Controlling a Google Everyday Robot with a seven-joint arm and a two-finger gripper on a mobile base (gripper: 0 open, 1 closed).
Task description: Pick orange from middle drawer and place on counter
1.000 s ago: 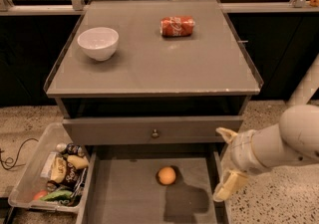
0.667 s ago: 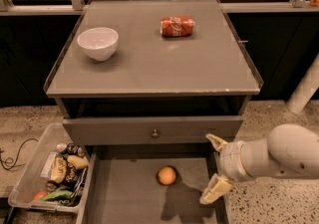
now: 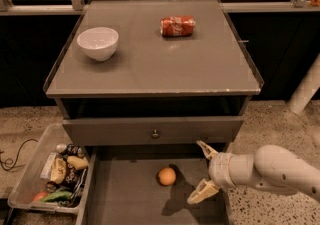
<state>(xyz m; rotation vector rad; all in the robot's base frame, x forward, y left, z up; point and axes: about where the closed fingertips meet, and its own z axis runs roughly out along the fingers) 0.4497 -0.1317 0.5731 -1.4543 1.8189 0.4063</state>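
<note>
end effector (image 3: 195,172) shifted left, fingers (image 3: 206,149) spread | 1 orange (image 3: 167,176), middle drawer (image 3: 125,199) | 1 bowl (image 3: 97,43), 1 can (image 3: 177,26), counter (image 3: 150,69)

Gripper (image 3: 197,173): shifted left from the right wall of the middle drawer (image 3: 125,199) to above its floor. Now below the front edge of the counter (image 3: 150,69), right of centre. Nearer the orange (image 3: 166,176), not touching. Arm: lower, reaching further in.
</note>
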